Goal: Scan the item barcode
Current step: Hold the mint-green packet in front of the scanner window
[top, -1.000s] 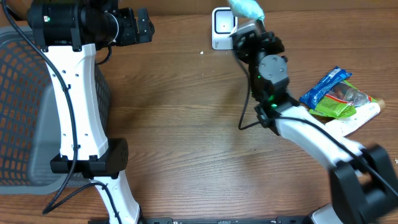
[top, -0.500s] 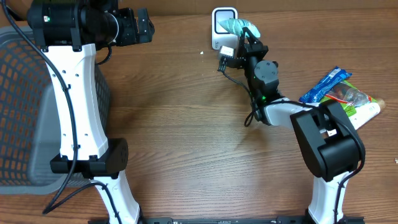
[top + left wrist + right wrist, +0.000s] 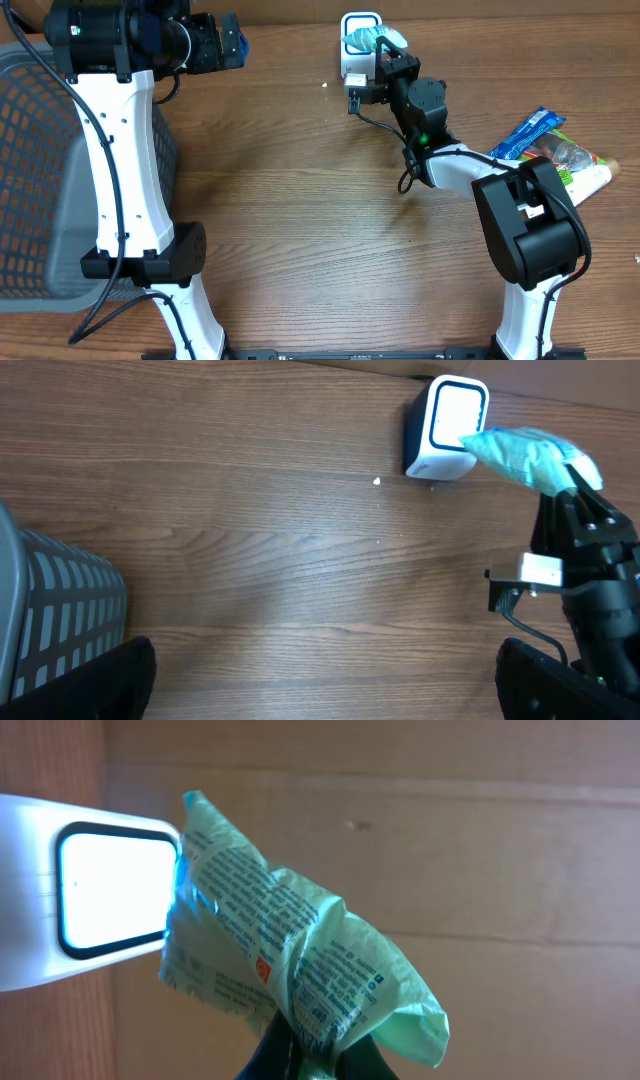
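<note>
Jaws of the right claw (image 3: 384, 58) are pressed fully together on the bunched end of a mint-green packet (image 3: 362, 40), a crinkled film pouch printed with small text. The packet is held off the table (image 3: 300, 200) at about 12 o'clock in the overhead view, with its free end directly in front of the scanner (image 3: 350, 40), a small white box with a dark-rimmed, lit window.

In the right wrist view the packet (image 3: 290, 970) rises from 6 o'clock. Its far corner overlaps the 3 o'clock edge of the glowing window of the scanner (image 3: 100, 890); whether film touches the window cannot be told. The left wrist view shows the packet (image 3: 525, 455) reaching the scanner (image 3: 445, 425) from its 4 o'clock side.

The left claw (image 3: 238, 42) hangs at about 11 o'clock of the overhead view, jaws spread wide with nothing between them. A grey mesh basket (image 3: 40, 150) fills the 9 o'clock edge. At 3 o'clock a blue pouch (image 3: 525, 135), a green pouch (image 3: 540, 175) and a white tube (image 3: 585, 185) lie bunched together, well apart from the scanner. A white crumb (image 3: 325, 84) rests on the wood near the scanner's 8 o'clock side
</note>
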Robot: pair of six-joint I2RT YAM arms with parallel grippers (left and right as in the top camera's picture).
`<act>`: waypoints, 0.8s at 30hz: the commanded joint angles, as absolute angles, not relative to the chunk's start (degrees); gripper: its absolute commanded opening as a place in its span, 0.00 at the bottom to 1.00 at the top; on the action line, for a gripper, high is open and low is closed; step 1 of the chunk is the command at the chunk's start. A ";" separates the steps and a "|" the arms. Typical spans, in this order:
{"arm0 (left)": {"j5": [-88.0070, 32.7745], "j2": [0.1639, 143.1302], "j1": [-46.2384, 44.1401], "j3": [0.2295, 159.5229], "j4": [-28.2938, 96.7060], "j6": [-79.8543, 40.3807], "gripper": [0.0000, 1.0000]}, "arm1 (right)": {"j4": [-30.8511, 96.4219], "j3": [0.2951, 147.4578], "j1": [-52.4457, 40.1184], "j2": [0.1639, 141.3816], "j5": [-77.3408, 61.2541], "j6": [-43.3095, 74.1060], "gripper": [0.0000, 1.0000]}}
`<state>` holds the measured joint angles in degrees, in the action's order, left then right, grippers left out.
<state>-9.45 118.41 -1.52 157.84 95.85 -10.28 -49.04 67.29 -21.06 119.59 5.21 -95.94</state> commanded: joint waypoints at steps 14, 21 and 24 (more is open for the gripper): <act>-9.91 117.36 -2.26 157.86 95.79 -9.63 1.00 | -32.69 80.86 -19.53 120.57 2.33 -101.97 0.04; -9.91 117.36 -2.26 157.86 95.79 -9.63 1.00 | -33.15 80.86 -19.40 120.57 1.19 -102.52 0.04; -9.91 117.36 -2.26 157.86 95.79 -9.63 1.00 | -34.83 80.86 -19.35 120.57 1.37 -102.52 0.04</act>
<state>-9.45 118.41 -1.52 157.84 95.85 -10.28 -32.99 78.87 -19.62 120.62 1.87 -102.06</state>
